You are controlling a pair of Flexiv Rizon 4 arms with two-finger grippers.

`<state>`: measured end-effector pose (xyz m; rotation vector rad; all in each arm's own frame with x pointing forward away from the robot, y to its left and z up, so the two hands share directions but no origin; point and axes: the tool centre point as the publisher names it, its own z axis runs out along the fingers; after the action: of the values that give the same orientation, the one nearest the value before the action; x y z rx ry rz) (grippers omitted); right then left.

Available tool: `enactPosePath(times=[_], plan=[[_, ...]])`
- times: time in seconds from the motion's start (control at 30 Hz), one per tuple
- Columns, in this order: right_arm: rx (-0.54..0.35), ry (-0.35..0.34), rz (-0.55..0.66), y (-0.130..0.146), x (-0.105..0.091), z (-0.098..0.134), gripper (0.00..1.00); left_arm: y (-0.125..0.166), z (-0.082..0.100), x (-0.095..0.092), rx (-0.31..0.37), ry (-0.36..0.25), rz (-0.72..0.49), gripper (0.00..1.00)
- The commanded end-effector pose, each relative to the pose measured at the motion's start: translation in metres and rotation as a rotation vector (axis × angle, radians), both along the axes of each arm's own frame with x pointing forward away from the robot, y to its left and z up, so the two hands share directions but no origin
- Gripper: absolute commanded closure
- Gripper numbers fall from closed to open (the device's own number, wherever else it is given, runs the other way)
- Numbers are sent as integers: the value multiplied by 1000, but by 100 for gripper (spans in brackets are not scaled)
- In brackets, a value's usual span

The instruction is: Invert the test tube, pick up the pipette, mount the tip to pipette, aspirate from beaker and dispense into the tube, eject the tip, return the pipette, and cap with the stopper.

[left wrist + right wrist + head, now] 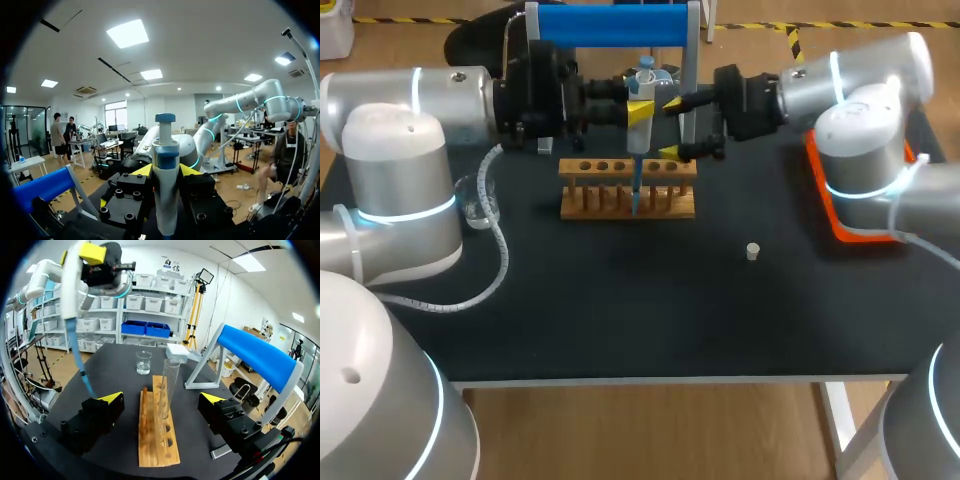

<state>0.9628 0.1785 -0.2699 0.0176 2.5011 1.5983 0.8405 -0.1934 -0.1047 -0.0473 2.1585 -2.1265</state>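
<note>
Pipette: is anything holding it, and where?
The left gripper clamps the pipette by its upper body, below the plunger; the right gripper is open, holding nothing.

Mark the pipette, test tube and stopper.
pipette [165,195], left wrist view, white barrel.
test tube [169,384], right wrist view, glass wall at mid-height.
stopper [753,251], head view, its top.

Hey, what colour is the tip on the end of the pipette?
Blue. The tip shows best in the right wrist view, below the white pipette.

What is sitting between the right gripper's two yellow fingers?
The wooden rack, with the test tube standing in it. The right wrist view shows it.
</note>
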Motion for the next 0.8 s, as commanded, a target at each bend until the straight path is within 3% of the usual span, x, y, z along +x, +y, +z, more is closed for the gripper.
enactPosePath(times=[0.03,0.5,0.8], plan=[[59,3,-6,-29,-21,20,0,-1,0,1,-3,-1,-1,100],[302,32,23,-60,-93,69,0,-1,0,1,-3,-1,-1,100],[405,51,57,-50,-123,100,0,-1,0,1,-3,-1,-1,100]])
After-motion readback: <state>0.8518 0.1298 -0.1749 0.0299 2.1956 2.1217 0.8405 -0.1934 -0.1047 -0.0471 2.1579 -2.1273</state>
